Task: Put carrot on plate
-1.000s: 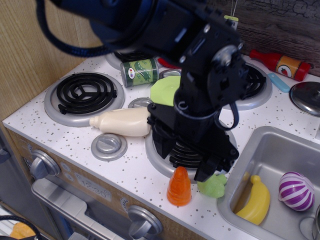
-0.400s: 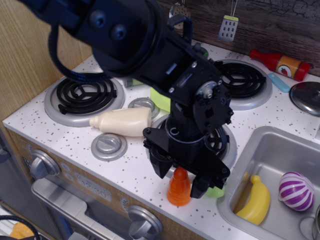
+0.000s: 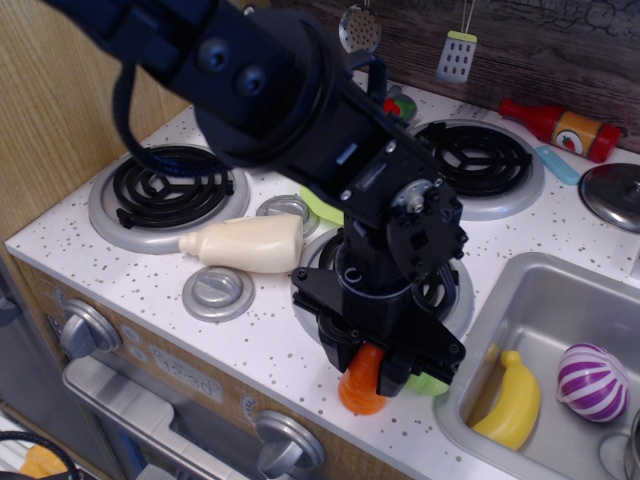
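Observation:
The carrot, a small orange ridged cone, stands tilted on the white counter near its front edge. My gripper has come down over it: the two black fingers straddle its upper part and its tip is hidden between them. The jaws look closed on it, with the carrot still resting on the counter. The lime-green plate lies further back between the burners; only a sliver of its rim shows behind my arm.
A cream bottle lies left of my arm, with a grey disc in front of it. A pale green toy sits right of the carrot. The sink holds a banana and a purple striped ball. The counter's front edge is close.
My gripper has moved left and down from beside the carrot until its fingers sit around the carrot's top. The carrot has tilted and shifted slightly right.

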`<state>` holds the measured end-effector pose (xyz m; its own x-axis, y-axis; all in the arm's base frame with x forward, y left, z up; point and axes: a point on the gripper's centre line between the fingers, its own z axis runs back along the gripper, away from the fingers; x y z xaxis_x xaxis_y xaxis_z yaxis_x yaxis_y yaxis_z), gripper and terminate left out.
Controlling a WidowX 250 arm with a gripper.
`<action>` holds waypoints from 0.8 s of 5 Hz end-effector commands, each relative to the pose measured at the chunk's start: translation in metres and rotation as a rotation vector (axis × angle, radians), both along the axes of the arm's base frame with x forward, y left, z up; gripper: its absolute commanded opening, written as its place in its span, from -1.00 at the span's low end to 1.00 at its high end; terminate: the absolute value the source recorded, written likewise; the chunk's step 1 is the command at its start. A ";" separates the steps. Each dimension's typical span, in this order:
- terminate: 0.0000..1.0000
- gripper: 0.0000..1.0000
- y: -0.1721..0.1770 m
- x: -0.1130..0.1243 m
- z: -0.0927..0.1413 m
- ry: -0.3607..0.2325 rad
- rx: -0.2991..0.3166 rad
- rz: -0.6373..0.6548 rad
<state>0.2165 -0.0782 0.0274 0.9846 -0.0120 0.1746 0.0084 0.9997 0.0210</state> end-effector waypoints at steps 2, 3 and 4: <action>-1.00 -1.00 0.023 0.013 0.058 0.012 0.105 0.051; -1.00 -1.00 0.043 0.042 0.090 0.007 0.160 0.027; -1.00 -1.00 0.057 0.081 0.095 -0.034 0.193 -0.037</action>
